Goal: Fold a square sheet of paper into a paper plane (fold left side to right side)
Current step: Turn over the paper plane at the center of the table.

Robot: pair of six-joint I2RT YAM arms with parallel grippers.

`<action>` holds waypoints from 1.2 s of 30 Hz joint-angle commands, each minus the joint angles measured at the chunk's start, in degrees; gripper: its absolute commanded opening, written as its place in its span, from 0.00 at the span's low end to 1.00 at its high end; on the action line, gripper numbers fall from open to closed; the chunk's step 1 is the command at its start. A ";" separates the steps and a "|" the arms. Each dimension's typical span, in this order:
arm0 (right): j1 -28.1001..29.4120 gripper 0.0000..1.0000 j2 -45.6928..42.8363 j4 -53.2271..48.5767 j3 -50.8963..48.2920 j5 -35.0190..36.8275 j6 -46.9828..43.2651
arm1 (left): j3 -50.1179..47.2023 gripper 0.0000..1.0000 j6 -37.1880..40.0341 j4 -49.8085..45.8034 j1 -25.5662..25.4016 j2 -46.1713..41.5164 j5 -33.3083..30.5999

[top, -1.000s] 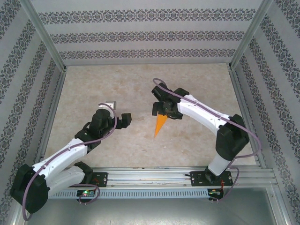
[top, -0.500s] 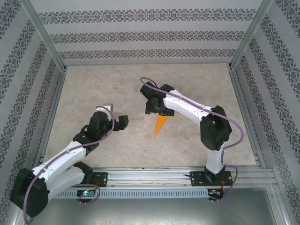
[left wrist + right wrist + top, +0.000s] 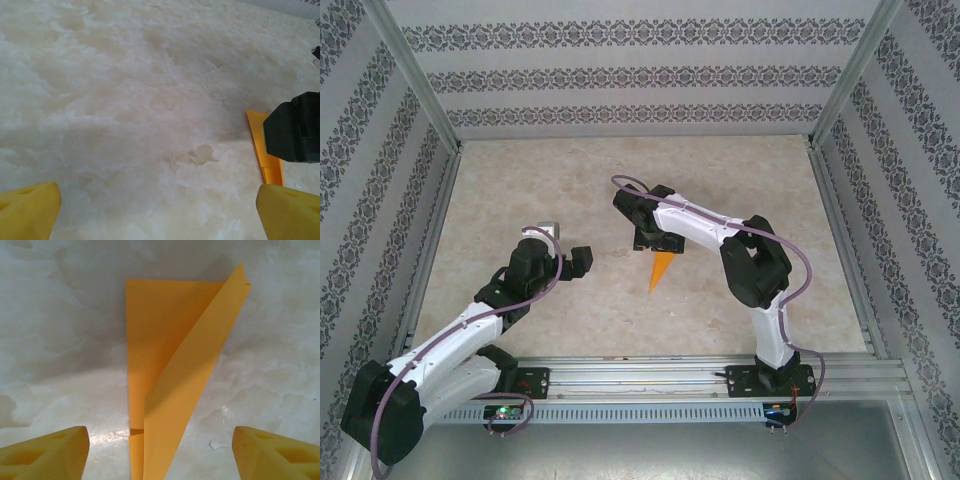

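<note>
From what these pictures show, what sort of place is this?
Probably a robot test cell: a left arm and right arm bolted to a rail at a marble-look table, enclosed by patterned panels on an aluminium frame.

Bare marble tabletop (image 3: 540, 180) left of and beyond the paper plane (image 3: 661, 270). Hemmed by patterned walls (image 3: 620, 80). Blocked over the plane's wide end by the right gripper (image 3: 658, 248).

Surface (image 3: 520, 190): pale cream, marbled stone-look finish, matte, rectangular. Metal rail (image 3: 650, 375) along near edge.
Contents, one item: paper plane (image 3: 661, 270), bright orange, narrow dart. Lies near centre, slightly right. Point toward near edge, wide end toward far side. One flap flat on surface, other raised along centre crease.
</note>
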 commanded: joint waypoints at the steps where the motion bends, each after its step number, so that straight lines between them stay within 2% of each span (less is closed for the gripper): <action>1: -0.97 0.70 1.24 0.32 -0.27 1.49 1.61 | -0.87 1.00 -0.74 -1.43 0.97 -0.83 0.49; 11: -1.63 0.61 2.70 2.19 -2.17 0.73 2.52 | -0.73 1.00 -0.76 -2.18 1.29 -0.84 0.62; 20: -1.86 0.44 3.19 2.98 -3.80 0.02 3.28 | -0.54 1.00 -0.74 -3.00 1.41 -1.36 0.48; 24: -1.88 0.34 2.68 3.07 -4.19 0.00 3.54 | -0.39 1.00 -0.61 -3.54 1.54 -1.86 0.31; 29: -1.79 0.13 -0.04 2.98 -5.02 0.48 3.80 | 0.08 1.00 -0.47 -4.40 1.72 -2.86 -0.21; 32: -1.53 0.04 -2.30 2.90 -5.49 1.15 3.59 | 1.08 1.00 0.06 -5.33 1.83 -3.00 -0.30; 36: -1.17 0.00 -6.42 2.94 -6.34 2.16 2.51 | 2.40 1.00 0.17 -6.21 1.97 -2.94 -0.74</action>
